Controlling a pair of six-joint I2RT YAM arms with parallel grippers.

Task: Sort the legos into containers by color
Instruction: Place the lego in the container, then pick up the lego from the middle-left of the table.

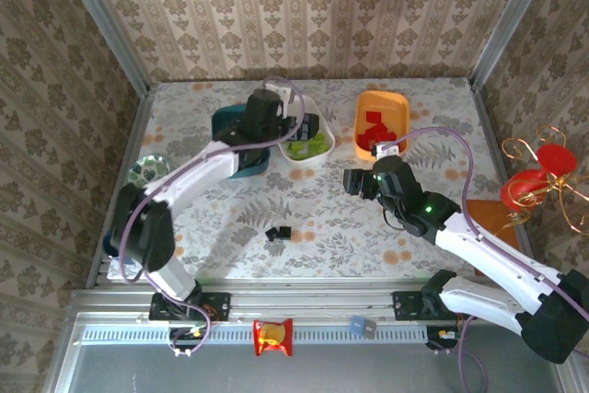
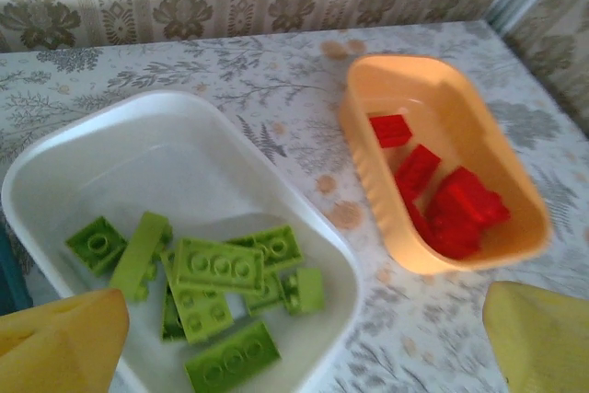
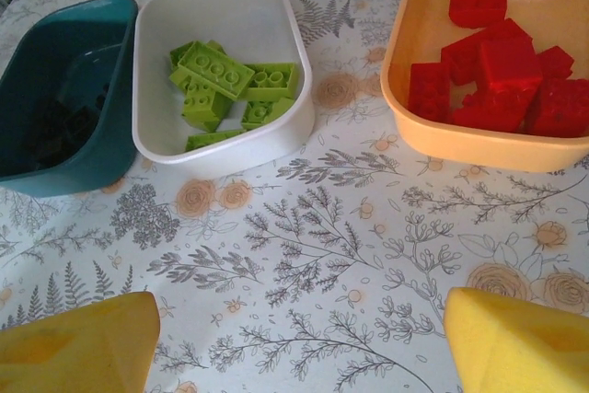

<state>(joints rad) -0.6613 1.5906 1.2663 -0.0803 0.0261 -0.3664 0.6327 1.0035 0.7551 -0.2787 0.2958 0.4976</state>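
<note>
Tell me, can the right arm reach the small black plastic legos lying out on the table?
Probably yes. The small black plastic legos lie in the open on the flowered table, close to the open, empty right gripper, with nothing standing between them.

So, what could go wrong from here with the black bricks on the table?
1. The black bricks lie on the table; the left gripper and the right gripper may both reach there and collide.
2. The teal tub stands close against the white tub, so a black brick may fall among the green bricks.
3. The left gripper, open over the white tub, may catch its rim when leaving.
</note>
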